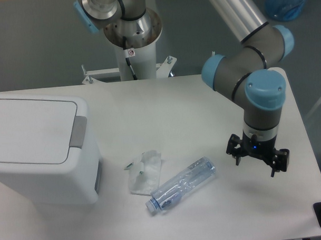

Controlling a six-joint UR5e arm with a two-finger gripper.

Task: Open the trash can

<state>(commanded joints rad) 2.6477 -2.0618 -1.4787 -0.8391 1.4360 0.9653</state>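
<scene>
Gripper is hanging wide open at the right of the table, holding nothing; the trash can is sitting closed at the far left, so it should be crossing above the bottle and pressing straight down on the grey tab

Between the gripper and the trash can lie a plastic bottle and a crumpled wrapper — bare desk runs behind them.

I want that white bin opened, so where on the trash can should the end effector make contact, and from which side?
Go for the grey push tab at the right edge of the lid on the trash can. It faces up and slightly right, so coming from above and pressing down looks best. The lid lies flat and closed, with no handle to pinch. The end effector hangs open over the table's right side.
</scene>
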